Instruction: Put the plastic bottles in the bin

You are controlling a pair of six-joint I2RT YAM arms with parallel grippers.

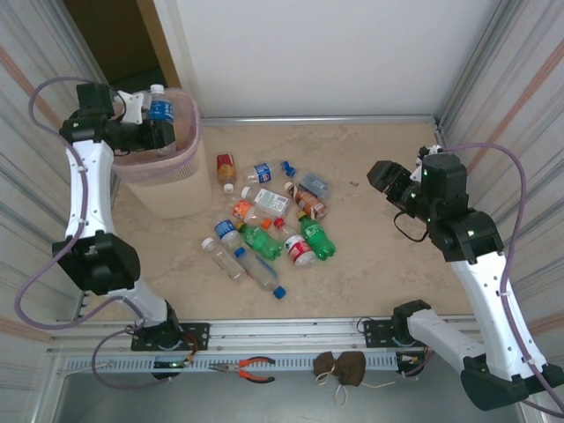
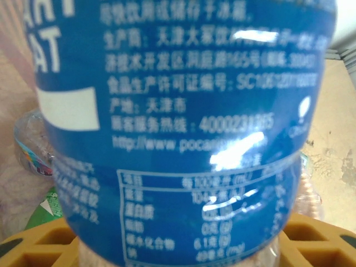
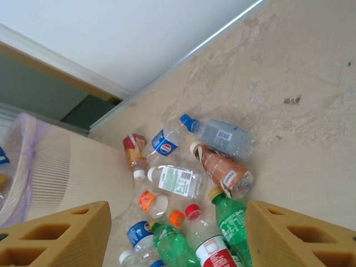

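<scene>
My left gripper (image 1: 155, 125) is shut on a blue-labelled, white-capped plastic bottle (image 1: 159, 107), holding it upright over the open pink bin (image 1: 187, 148) at the back left. In the left wrist view that bottle (image 2: 183, 122) spans the frame between my yellow fingers (image 2: 320, 242). Several more plastic bottles (image 1: 269, 225), clear, green and brown, lie in a heap mid-table right of the bin. My right gripper (image 1: 389, 181) hangs open and empty above the table's right side, its camera looking down at a green bottle (image 3: 231, 219), a brown one (image 3: 222, 169) and the bin (image 3: 55, 172).
A blue-capped clear bottle (image 1: 278, 292) lies at the near edge of the heap. Orange-handled pliers (image 1: 253, 368) and a brown pouch (image 1: 340, 367) rest on the rail below the table. Corrugated walls close in both sides, and bare tabletop (image 1: 388, 264) stretches under the right arm.
</scene>
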